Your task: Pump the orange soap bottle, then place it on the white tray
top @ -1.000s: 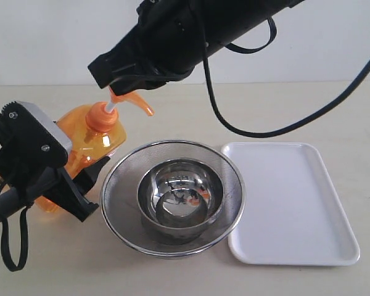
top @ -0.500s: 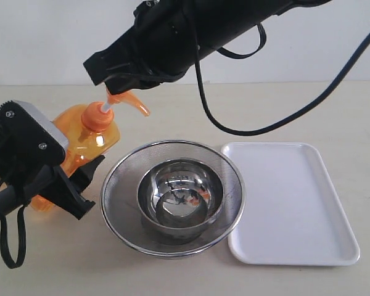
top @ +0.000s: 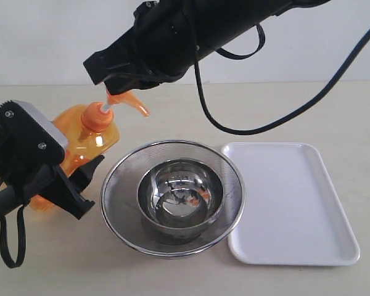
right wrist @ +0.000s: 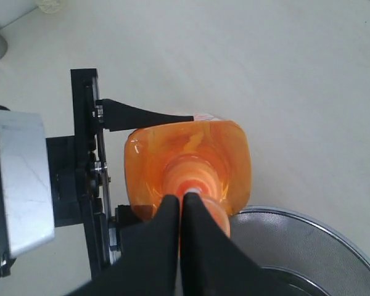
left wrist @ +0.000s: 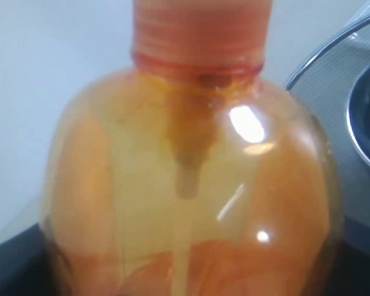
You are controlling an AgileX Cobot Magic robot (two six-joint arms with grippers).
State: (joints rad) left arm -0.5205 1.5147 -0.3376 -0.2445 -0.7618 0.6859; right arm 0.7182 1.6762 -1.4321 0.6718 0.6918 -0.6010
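Orange soap bottle (top: 91, 134) leftward, neck up-right.

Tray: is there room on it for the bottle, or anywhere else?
Yes. The whole tray is bare, right of the strainer. Bare table lies behind the tray too. It is crowded on the left, where the bottle is held close by the strainer.
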